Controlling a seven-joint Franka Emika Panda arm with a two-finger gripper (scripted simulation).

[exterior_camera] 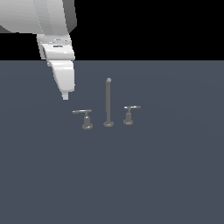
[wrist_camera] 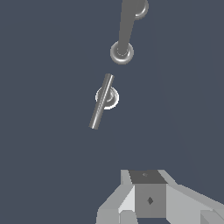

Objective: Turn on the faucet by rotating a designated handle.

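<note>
At the exterior view's upper left, white arm angles down; its pincer hangs above the dark grey-blue surface, holding nothing, opening not discernible. Small grey metal faucet stands mid-surface. Longer-barred grey lever handle sits left of the spout. Wrist view alone shows the handle's bar from above.

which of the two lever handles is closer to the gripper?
The handle on the exterior view's left of the spout, the one with the longer bar. The smaller handle sits beyond the spout from the gripper.
</note>
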